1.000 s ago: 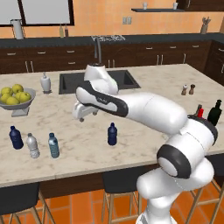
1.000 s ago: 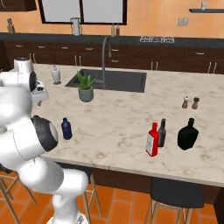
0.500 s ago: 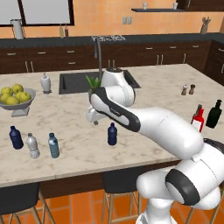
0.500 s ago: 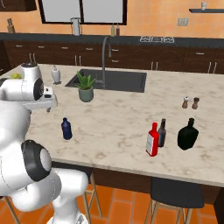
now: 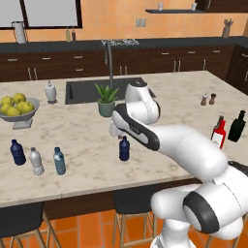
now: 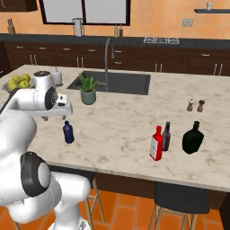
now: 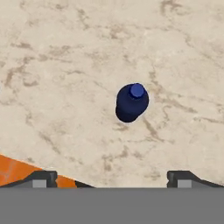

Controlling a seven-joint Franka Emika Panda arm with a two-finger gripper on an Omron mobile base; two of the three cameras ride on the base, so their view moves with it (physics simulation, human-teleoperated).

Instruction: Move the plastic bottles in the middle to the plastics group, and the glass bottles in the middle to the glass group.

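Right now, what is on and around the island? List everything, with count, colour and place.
navy bottle: one, dark blue, middle, under the claw
left bottles: three, navy, clear, teal, near the front edge
red bottle: one, red, right, beside a brown bottle
dark bottle: one, green-black, far right
shakers: two, white-topped and dark, right rear
fruit bowl: one, grey, yellow-green fruit, left
plant: one, green, by the sink
dispenser: one, white, left of the sink
claw: one, dark-tipped, open above the navy bottle
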